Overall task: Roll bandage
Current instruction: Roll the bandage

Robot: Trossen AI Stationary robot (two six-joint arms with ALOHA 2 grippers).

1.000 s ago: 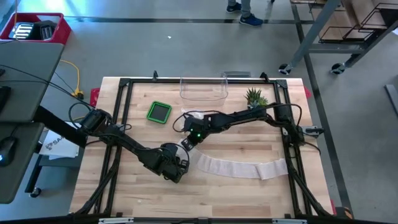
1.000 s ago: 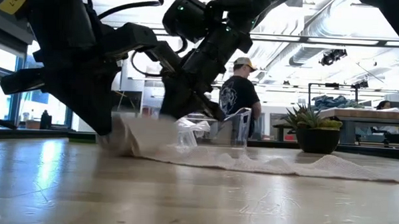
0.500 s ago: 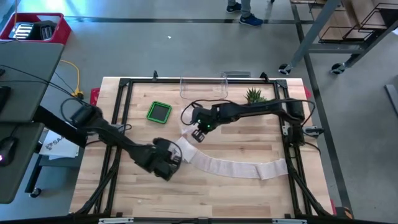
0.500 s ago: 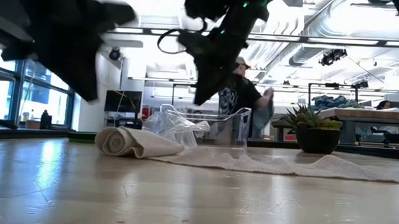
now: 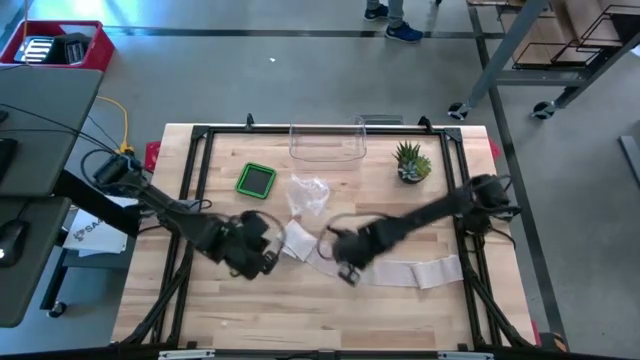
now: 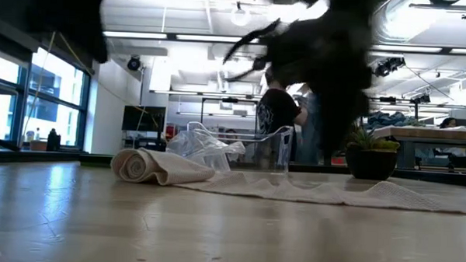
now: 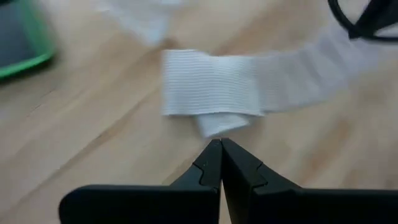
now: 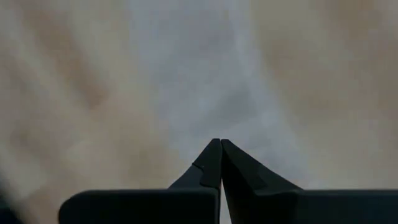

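The white bandage lies on the wooden table. Its rolled end [image 5: 297,240] [image 6: 138,165] [image 7: 211,84] points toward the table's left, and the flat strip [image 5: 400,270] [image 6: 332,190] runs off toward the right edge. My left gripper [image 5: 268,252] [image 7: 221,144] is shut and hovers just left of the roll, clear of it. My right gripper [image 5: 345,267] [image 8: 221,143] is shut and points down over the strip, a little right of the roll; its views are blurred. My right gripper's shut fingertips stand over the flat strip [image 8: 205,93] just right of the roll, pointing down from above. Blur hides the place, so I cannot tell whether they touch the bandage.
A crumpled clear wrapper [image 5: 308,192] lies just beyond the roll. Farther back stands a clear plastic bin [image 5: 328,145], with a green-rimmed square [image 5: 256,180] to its left and a small potted plant [image 5: 410,160] to its right. A person stands in the room behind.
My left gripper has lifted off the roll and drawn back toward the table's left edge, rolling its wrist. My right gripper swung toward the near edge and a little right, over the strip. The rolled end now lies free on the table.
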